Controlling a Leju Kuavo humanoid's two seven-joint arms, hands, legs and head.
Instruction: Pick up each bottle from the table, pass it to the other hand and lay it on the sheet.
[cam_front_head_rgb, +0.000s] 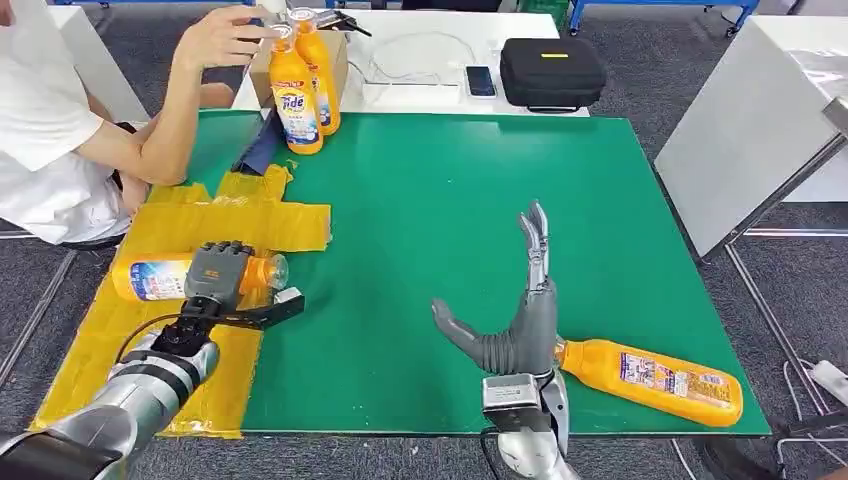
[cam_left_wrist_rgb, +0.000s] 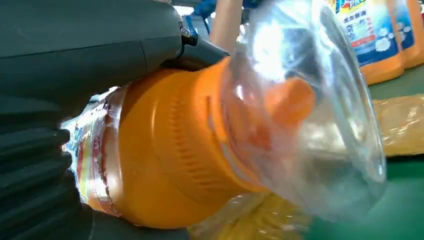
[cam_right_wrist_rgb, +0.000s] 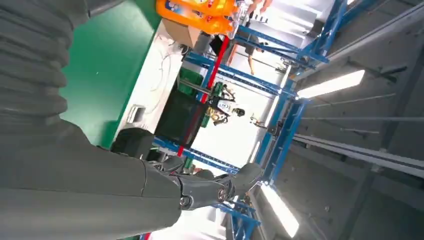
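Left robot hand (cam_front_head_rgb: 218, 272) grasps one orange bottle (cam_front_head_rgb: 150, 279) lying on its side over the yellow sheet (cam_front_head_rgb: 262, 226), clear cap (cam_left_wrist_rgb: 320, 105) pointing toward the right robot hand (cam_front_head_rgb: 520, 325). The right robot hand is released, fingers spread, holding nothing above the green bench (cam_front_head_rgb: 440, 200). Just beside it, on its outer side, lies a second bottle (cam_front_head_rgb: 655, 380). Far ahead of the left robot hand stand two upright bottles (cam_front_head_rgb: 305, 85), a person's hand (cam_front_head_rgb: 222, 38) on their tops. Bottles counted: four.
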